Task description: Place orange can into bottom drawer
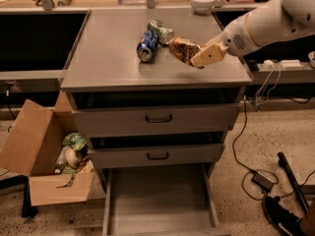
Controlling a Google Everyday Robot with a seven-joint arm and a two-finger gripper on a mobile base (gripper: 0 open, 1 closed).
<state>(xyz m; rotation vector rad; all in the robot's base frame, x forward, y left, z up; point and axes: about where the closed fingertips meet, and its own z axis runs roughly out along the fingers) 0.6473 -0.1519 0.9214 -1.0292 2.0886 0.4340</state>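
I have the orange can (180, 48) clamped in the gripper (194, 58). It is tilted, with its long axis running up and left from the finger (208, 56). It sits over the right side of the cabinet top (103, 58), near the blue can (146, 45). The bottom drawer (160, 194) stands open far below and slightly left, so I judge I must clear the front edge, then descend.

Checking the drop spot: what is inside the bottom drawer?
The bottom drawer shows only bare grey floor; its rear, under the cabinet, is hidden. The gripper holds the orange can over the cabinet top.
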